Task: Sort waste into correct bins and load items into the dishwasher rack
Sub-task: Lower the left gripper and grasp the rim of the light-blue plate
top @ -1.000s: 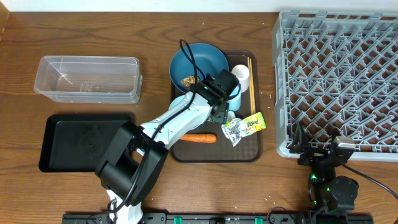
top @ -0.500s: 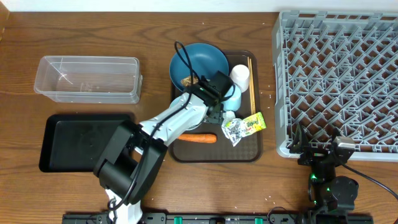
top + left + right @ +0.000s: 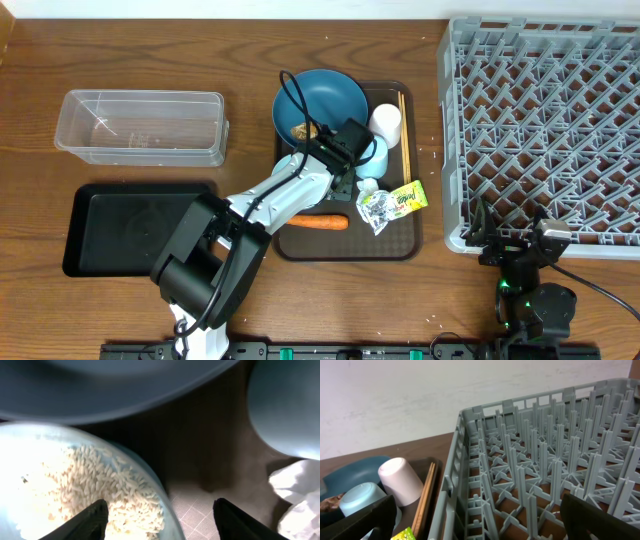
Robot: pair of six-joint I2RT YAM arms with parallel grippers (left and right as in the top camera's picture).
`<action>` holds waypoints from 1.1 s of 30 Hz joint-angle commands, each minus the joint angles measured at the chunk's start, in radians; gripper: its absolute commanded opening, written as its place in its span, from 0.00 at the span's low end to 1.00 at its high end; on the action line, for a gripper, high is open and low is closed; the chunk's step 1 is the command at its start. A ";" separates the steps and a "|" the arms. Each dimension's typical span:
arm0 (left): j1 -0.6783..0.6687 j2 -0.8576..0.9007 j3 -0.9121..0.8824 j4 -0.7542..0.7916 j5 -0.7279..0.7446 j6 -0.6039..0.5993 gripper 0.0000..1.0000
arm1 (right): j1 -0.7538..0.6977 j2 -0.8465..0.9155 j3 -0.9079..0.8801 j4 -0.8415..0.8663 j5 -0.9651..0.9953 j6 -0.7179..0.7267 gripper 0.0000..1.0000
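On the brown tray [image 3: 200, 475], the left pincer [image 3: 161, 512] straddles the rim of the small light blue bowl [image 3: 45, 445], jaws apart, seemingly not gripping yet; next, close firmly and tip its rice [image 3: 110, 490] out. The right pincer [image 3: 477, 520] hangs open.

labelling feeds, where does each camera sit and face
overhead: above the table, straight down on the square grey plastic rack and brown serving tray; left arm and right arm show.
left wrist: left arm, close over the small light blue bowl of white rice; left pincer tips show.
right wrist: low, facing the rack and whitish cup; right pincer tips show.
shared: overhead and right wrist both show rack, cup.
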 commanded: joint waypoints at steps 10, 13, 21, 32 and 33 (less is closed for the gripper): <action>0.000 0.007 -0.007 0.002 -0.020 -0.005 0.42 | -0.016 -0.002 -0.001 -0.004 -0.007 -0.003 0.99; 0.000 0.007 -0.007 0.002 -0.020 -0.006 0.34 | -0.016 -0.002 -0.001 -0.004 -0.008 -0.003 0.99; -0.001 0.007 -0.007 0.005 -0.020 -0.006 0.19 | -0.016 -0.002 -0.001 -0.004 -0.007 -0.003 0.99; -0.001 0.004 -0.007 0.012 -0.019 -0.006 0.06 | -0.016 -0.002 -0.001 -0.004 -0.007 -0.003 0.99; 0.000 0.003 -0.007 0.012 -0.019 -0.006 0.06 | -0.016 -0.002 -0.001 -0.004 -0.007 -0.003 0.99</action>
